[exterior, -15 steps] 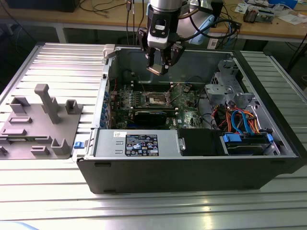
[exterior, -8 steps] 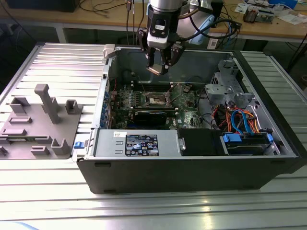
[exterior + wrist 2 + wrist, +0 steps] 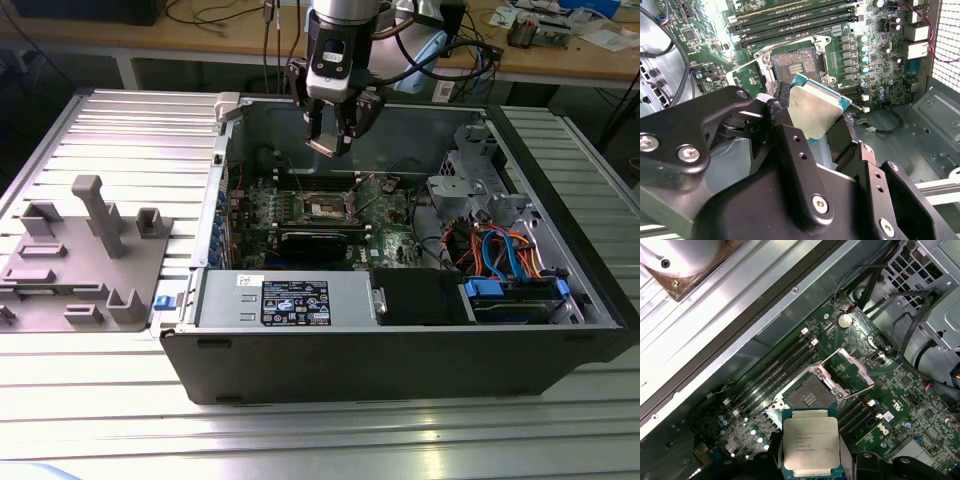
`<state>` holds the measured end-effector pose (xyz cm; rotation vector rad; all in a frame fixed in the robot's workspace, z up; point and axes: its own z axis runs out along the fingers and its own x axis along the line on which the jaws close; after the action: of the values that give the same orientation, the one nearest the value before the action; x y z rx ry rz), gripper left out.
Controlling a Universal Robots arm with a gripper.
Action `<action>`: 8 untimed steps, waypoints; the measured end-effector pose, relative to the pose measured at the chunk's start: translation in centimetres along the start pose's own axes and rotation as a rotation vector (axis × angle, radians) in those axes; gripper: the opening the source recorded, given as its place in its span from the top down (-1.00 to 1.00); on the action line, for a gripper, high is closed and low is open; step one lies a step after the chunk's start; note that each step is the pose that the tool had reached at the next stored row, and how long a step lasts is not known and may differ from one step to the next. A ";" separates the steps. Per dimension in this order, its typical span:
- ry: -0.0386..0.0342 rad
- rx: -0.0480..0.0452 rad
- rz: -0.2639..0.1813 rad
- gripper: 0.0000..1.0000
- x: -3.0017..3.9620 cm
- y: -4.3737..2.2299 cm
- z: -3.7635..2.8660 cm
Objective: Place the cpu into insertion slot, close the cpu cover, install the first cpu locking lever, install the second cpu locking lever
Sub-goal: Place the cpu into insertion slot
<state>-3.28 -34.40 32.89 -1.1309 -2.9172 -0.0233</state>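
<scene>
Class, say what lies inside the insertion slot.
Only bare contacts: the insertion slot is empty, its cpu cover raised. The cpu, held in the gripper, hides one corner of it in the second wrist view.

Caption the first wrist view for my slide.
Gripper holds the chip clear of the empty socket, its cover raised.

An open black computer case lies on its side on a ribbed metal desk. A green motherboard covers its floor, with long black memory slots side by side and a round coin battery near them. A black card stands just in front of the board. A silver power supply with a label sits along the near wall. Orange and blue cables bunch below a grey drive cage at the exterior view's right. A grey plastic fixture with upright pegs rests beside the case at the exterior view's left.
</scene>
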 end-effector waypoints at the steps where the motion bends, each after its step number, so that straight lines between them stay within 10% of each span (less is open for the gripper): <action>1: 0.0000 0.0000 0.001 -0.08 0.00 0.00 0.00; 8: -0.0001 -0.0001 0.006 -0.08 0.00 0.00 0.00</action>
<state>-3.28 -34.40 32.89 -1.1392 -2.9140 -0.0233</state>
